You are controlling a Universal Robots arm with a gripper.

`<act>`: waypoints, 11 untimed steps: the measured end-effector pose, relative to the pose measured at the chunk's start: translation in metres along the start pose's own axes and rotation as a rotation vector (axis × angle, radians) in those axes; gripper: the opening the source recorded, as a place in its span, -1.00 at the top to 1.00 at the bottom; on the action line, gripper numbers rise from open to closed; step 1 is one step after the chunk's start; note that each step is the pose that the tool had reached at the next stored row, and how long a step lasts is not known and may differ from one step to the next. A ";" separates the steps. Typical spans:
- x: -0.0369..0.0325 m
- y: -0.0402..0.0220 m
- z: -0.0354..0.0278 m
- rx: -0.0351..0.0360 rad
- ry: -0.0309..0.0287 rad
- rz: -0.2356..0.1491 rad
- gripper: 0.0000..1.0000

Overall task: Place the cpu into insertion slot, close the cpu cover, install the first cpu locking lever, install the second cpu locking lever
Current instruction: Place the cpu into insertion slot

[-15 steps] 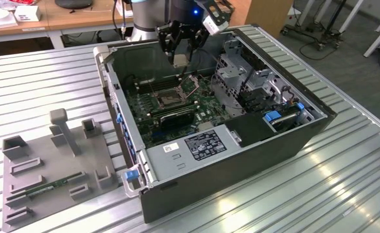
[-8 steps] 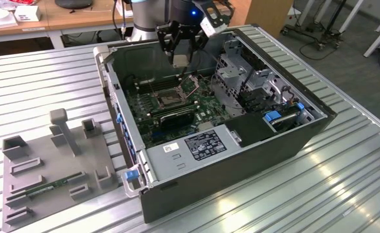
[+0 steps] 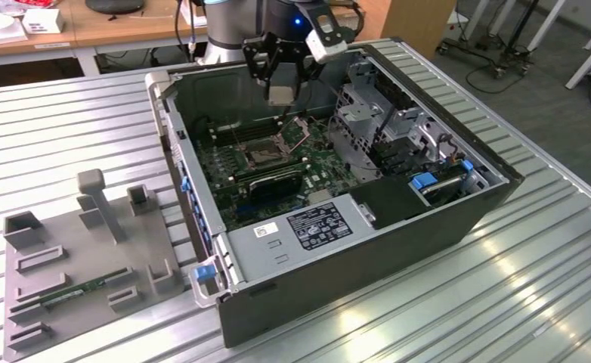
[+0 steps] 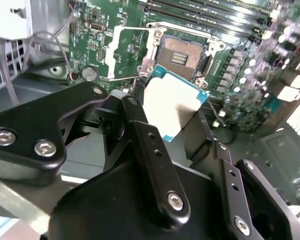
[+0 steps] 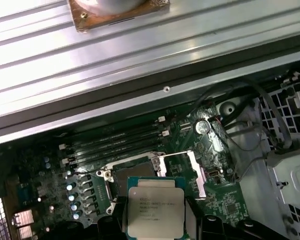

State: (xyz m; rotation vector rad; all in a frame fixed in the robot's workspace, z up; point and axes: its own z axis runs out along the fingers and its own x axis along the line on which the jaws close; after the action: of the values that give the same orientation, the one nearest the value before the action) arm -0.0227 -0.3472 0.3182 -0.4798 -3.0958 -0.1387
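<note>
A ribbed metal table [image 3: 537, 287] carries an open case [image 3: 376, 257], lying on its side near the middle. At the exterior view's left, on the near side, a grey tray [image 3: 33, 302] rests on the slats, just beside the case.

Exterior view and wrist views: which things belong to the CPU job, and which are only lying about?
Job: small silvery-grey square cpu, held in the black gripper; square metal-rimmed insertion slot; thin silvery cpu cover, open.
Lying about: long green memory stick; grey holder tray.
</note>
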 end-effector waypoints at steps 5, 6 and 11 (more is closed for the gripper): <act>0.0000 -0.0001 0.0015 -0.0018 -0.0079 0.091 -0.09; 0.0000 -0.0002 0.0018 -0.0020 -0.0094 0.108 -0.09; -0.0001 -0.0003 0.0033 -0.0038 -0.0173 0.200 -0.09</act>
State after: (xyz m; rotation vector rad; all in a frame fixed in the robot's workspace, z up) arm -0.0227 -0.3472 0.3149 -0.7894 -3.0408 -0.1393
